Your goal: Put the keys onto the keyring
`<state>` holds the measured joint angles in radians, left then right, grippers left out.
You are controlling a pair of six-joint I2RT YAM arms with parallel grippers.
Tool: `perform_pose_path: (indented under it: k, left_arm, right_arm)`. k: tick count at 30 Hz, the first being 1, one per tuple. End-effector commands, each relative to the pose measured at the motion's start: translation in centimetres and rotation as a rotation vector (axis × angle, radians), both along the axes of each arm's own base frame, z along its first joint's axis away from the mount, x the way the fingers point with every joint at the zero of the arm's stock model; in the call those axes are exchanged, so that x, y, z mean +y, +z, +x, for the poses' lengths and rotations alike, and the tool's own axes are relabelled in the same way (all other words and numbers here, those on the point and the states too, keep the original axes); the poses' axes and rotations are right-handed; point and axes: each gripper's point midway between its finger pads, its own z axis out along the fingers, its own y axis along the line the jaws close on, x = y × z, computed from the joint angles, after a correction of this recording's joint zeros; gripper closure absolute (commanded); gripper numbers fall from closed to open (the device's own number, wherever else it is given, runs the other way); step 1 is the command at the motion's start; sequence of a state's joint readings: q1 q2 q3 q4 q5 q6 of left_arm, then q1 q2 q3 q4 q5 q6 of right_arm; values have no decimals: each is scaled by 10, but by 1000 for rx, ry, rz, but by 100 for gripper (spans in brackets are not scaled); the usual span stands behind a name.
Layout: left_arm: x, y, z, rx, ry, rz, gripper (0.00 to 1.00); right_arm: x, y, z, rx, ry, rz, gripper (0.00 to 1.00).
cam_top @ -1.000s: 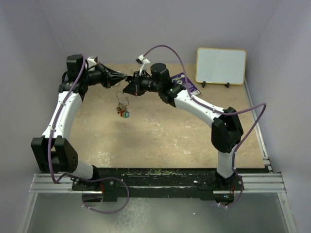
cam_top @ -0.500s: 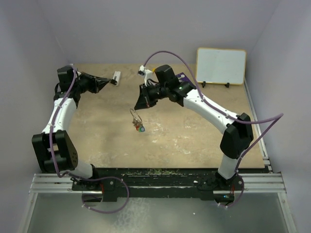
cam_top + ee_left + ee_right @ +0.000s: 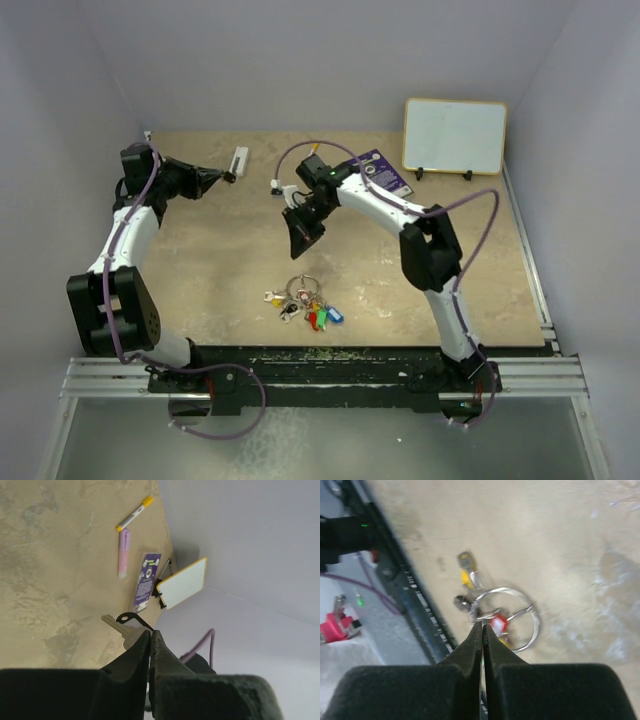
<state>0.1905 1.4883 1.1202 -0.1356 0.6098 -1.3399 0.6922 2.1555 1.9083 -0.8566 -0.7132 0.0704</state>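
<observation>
Silvery wire keyring [image 3: 303,288] lies among coloured-tag metal keys [image 3: 320,316]; pinched-empty right end effector [image 3: 298,245] should open and pin it; left end effector [image 3: 224,175] clamps black-tagged key [image 3: 240,160]

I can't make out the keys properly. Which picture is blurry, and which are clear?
Right wrist view: blurry, with the keyring and keys smeared and the right fingers a dark mass. Left wrist view: sharp, pink marker and black-tagged key crisp. Top external view: clear, evenly lit, soft shadows.
</observation>
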Motion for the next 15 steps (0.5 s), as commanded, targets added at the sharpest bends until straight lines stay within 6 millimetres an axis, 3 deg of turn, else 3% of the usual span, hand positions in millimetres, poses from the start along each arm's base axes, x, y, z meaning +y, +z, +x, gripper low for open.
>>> perform_pose_path:
  k: [1, 4, 6, 9, 10, 11, 14, 15]
  left_arm:
    - [11, 0, 0, -47, 37, 71, 96]
    - [13, -4, -3, -43, 48, 87, 96]
    - [14, -5, -4, -40, 55, 91, 96]
    - [18, -7, -3, -40, 59, 108, 96]
    - [19, -8, -3, -42, 61, 111, 96]
    - [19, -9, -2, -43, 62, 115, 96]
    - [22, -11, 2, -45, 65, 123, 96]
    - [22, -10, 4, -47, 62, 127, 96]
  right_arm:
    - [-8, -23, 25, -87, 81, -68, 100]
    - [-4, -35, 49, -162, 73, -99, 100]
    - [-13, -41, 69, -248, 34, -185, 100]
    - [-27, -24, 90, -338, -97, -260, 100]
    - [-30, -14, 88, -349, -118, -264, 99]
    - [-35, -7, 89, -363, -165, -276, 90]
    - [-38, 3, 54, -277, -223, -261, 82]
    - [-44, -6, 35, -234, -223, -293, 81]
